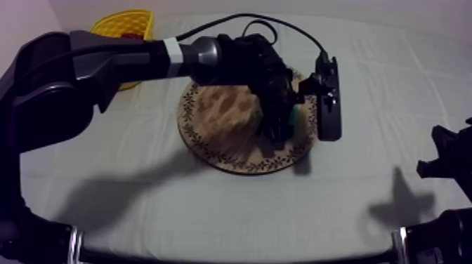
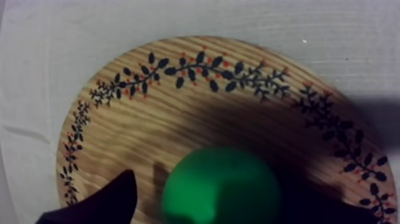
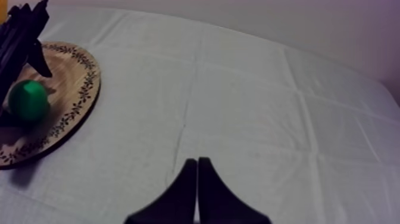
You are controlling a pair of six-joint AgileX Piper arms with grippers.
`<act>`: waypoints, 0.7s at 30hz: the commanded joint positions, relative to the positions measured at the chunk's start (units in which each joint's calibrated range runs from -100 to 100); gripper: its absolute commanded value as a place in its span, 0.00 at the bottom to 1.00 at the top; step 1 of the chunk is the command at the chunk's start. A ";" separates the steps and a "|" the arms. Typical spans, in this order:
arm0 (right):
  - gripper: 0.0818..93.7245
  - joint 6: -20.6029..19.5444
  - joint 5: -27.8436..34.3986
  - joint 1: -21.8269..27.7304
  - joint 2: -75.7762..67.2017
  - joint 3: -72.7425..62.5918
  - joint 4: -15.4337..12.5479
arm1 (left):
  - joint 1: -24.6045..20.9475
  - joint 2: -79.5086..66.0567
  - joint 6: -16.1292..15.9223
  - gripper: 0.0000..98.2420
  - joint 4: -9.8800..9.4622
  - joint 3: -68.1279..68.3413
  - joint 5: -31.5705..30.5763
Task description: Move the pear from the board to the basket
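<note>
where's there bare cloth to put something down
Bare cloth stretches from the wooden board to the right gripper, and along the near edge in front of the board. The left arm overhangs the strip between board and yellow basket. The board itself is crowded: the left gripper is at the pear there.

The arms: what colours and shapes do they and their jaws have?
The left arm is black with a grey, rounded section and a white band near the wrist. The right arm is black too. The right gripper has black jaws tapering to narrow tips.
</note>
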 commanded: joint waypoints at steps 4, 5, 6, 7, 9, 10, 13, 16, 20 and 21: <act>0.00 0.00 -0.01 0.01 0.01 0.05 0.01 | -0.21 0.47 -0.61 0.81 0.12 -0.25 -0.06; 0.00 0.00 -0.01 0.01 0.01 0.05 0.01 | -0.24 0.51 -0.72 0.80 0.17 -0.19 -0.06; 0.00 0.00 -0.01 0.01 0.01 0.05 0.01 | -0.28 0.54 -0.84 0.79 0.25 -0.12 -0.09; 0.00 0.00 -0.01 0.01 0.01 0.05 0.01 | -0.33 0.54 -0.93 0.78 0.41 -0.07 -0.15; 0.00 0.00 -0.01 0.01 0.01 0.05 0.01 | -0.44 0.50 -1.12 0.76 0.87 -0.01 -0.47; 0.00 0.00 -0.01 0.01 0.01 0.05 0.01 | -0.49 0.46 -1.24 0.75 1.06 0.01 -0.57; 0.00 0.00 -0.01 0.01 0.01 0.05 0.01 | -0.61 0.24 -1.45 0.72 1.53 0.11 -0.83; 0.00 0.00 -0.01 0.01 0.01 0.05 0.01 | -0.70 -0.09 -1.29 0.67 2.02 0.14 -1.40; 0.00 0.00 -0.01 0.01 0.01 0.05 0.01 | -0.90 -1.10 -1.07 0.65 2.48 0.80 -1.68; 0.00 0.00 -0.01 0.01 0.01 0.05 0.01 | -1.02 -1.57 -1.04 0.65 2.58 1.15 -1.71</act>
